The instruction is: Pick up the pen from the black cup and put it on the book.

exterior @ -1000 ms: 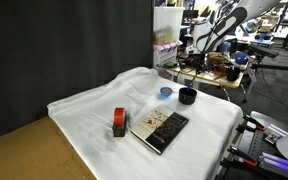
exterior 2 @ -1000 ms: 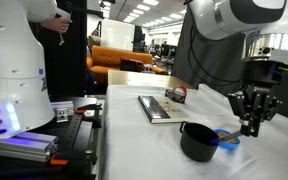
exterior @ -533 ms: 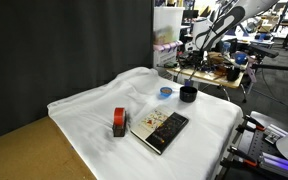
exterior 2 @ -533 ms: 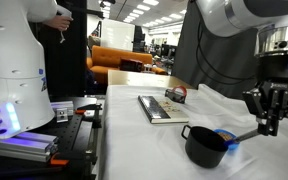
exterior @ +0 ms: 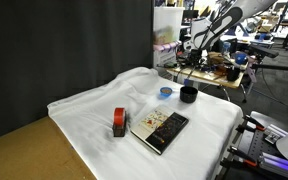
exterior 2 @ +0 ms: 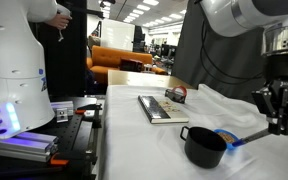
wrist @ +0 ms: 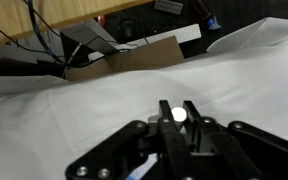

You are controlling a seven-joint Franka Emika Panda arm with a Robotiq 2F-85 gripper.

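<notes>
My gripper [exterior 2: 279,121] is shut on the pen [exterior 2: 249,136], a thin stick that slants down from the fingers toward the black cup [exterior 2: 204,146]. The pen is lifted out of the cup and held above the cloth beside it. In the wrist view the pen's pale round end [wrist: 177,114] sits clamped between the fingers [wrist: 178,106]. In an exterior view the gripper [exterior: 191,58] hangs above and behind the cup [exterior: 188,95]. The book [exterior: 160,129] lies flat on the white cloth, nearer the camera than the cup; it also shows in an exterior view [exterior 2: 161,108].
A small blue bowl [exterior: 165,92] lies next to the cup. A red-and-black block [exterior: 119,122] stands beside the book. A white cloth [exterior: 94,110] covers the table. A cluttered bench [exterior: 219,65] stands behind, and a white robot base [exterior 2: 9,70] stands at the side.
The gripper has risen and moved away from the cup, drawing the pen out of it. The cup has shifted slightly; the book and block have not moved.
</notes>
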